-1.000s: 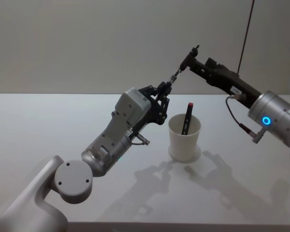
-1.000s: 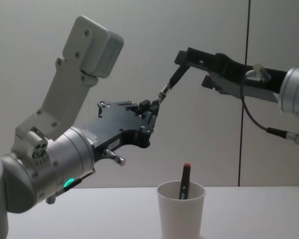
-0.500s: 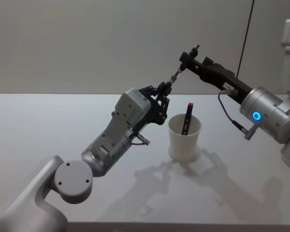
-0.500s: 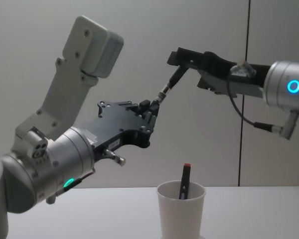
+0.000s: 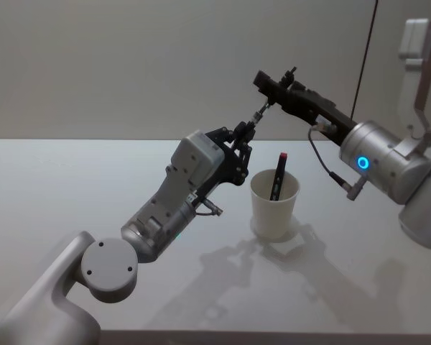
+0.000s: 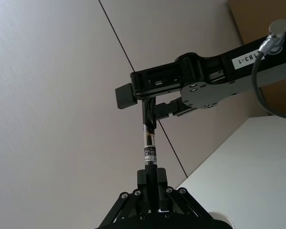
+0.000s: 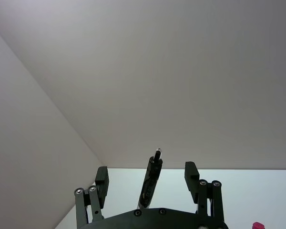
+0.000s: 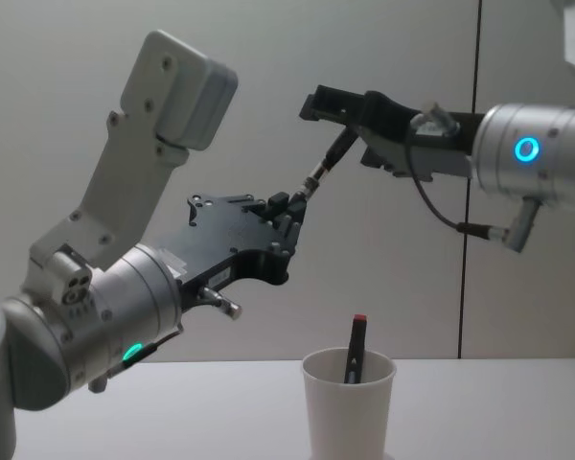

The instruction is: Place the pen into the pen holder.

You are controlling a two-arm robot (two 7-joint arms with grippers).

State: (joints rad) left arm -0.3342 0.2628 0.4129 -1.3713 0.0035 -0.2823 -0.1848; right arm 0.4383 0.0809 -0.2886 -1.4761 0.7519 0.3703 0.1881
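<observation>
A slim black and silver pen (image 5: 256, 117) is held in the air, tilted up to the right, with my left gripper (image 5: 243, 134) shut on its lower end. In the left wrist view the pen (image 6: 149, 149) rises out of the left gripper (image 6: 150, 174). My right gripper (image 5: 273, 83) sits around the pen's upper end. Its fingers (image 7: 101, 178) stand wide apart on either side of the pen (image 7: 150, 183) without touching it. Below them the pen holder (image 5: 274, 206), a white paper cup, stands upright on the table. It is also in the chest view (image 8: 349, 410).
A second pen, black with a red cap (image 5: 279, 175), leans inside the cup. The white table (image 5: 72, 180) stretches to the left and towards the front. A plain wall rises behind, with a dark vertical line (image 8: 477, 57) at the right.
The right arm has swung left and its open gripper has slid over the pen's upper end. The left arm and the held pen have stayed in place.
</observation>
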